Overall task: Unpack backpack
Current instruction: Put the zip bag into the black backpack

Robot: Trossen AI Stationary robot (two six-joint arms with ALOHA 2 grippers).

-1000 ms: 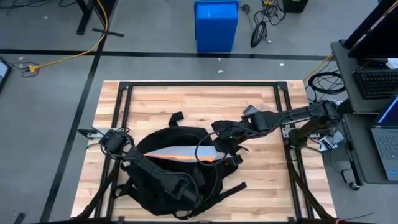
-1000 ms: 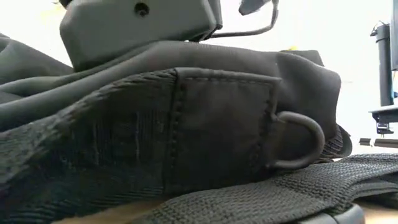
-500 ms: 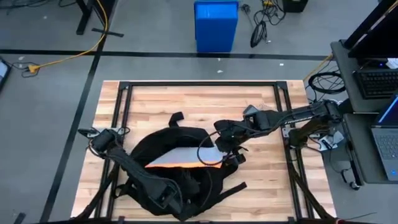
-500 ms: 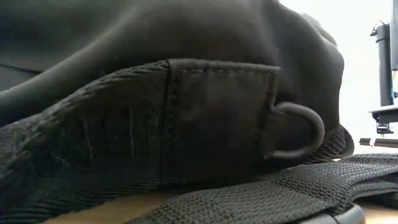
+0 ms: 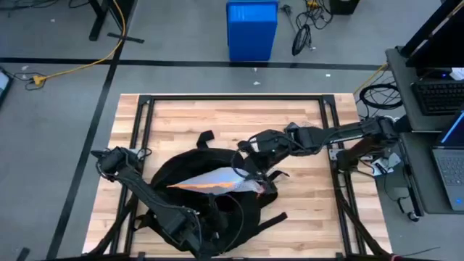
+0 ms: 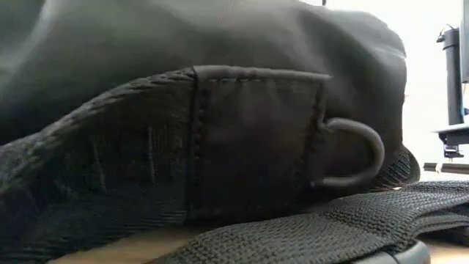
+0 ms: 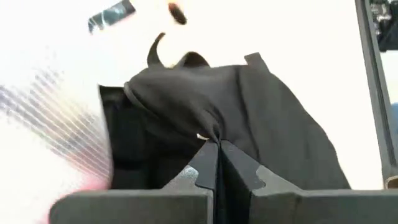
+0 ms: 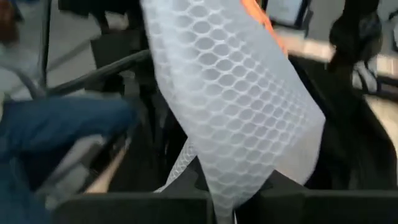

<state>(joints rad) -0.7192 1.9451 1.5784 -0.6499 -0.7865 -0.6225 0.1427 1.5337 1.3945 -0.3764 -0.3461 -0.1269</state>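
the backpack lies on the near half of the wooden table, between the two arms, black and slumped, with its straps trailing toward the near edge. its top is pulled open, and a pale honeycomb-mesh item with an orange edge shows in the mouth, stretched across from the left side toward the right. from table height the bag fills nearly everything: a stitched fabric patch, a dark d-ring on its side, and a woven strap lying flat beneath it.

the left gripper is low at the near edge of the bag, its fingers closed tight on a pinch of the black fabric, holding it up in a peak. the right gripper reaches in from the right side of the table to the opening, and its fingers are clamped on the end of the mesh item, which hangs up and away from them.

beyond the table a blue bin stands on the floor, and a laptop sits on a desk to the right.
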